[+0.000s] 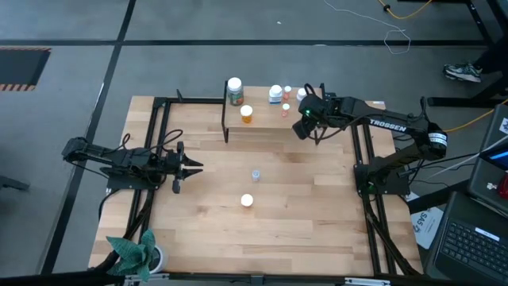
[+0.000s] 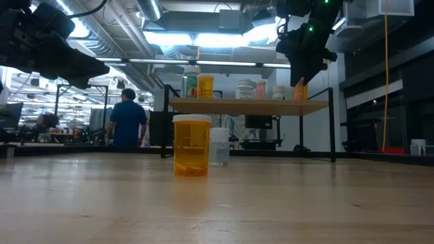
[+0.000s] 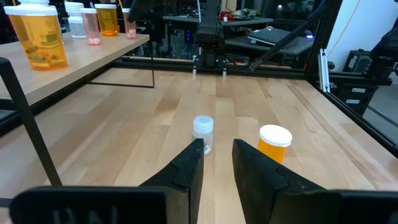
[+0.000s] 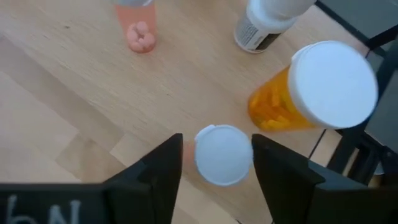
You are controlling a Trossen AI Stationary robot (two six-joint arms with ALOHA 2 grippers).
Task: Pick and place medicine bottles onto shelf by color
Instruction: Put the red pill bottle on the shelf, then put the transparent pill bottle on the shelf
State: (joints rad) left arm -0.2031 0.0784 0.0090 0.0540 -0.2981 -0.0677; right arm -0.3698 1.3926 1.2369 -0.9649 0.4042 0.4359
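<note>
The light-wood shelf stands at the table's far side and carries several white-capped bottles: a green one, an orange one and a white one. My right gripper is open over the shelf's right end. Its fingers stand on either side of the white cap of a small pale-orange bottle that stands upright on the shelf. A small clear bottle and an orange bottle stand on the tabletop. My left gripper is open and empty, to their left.
In the right wrist view a large orange bottle, a white bottle and a pink pill bottle stand close around the capped bottle. Black frame rails run along the table's sides. A person stands in the room behind.
</note>
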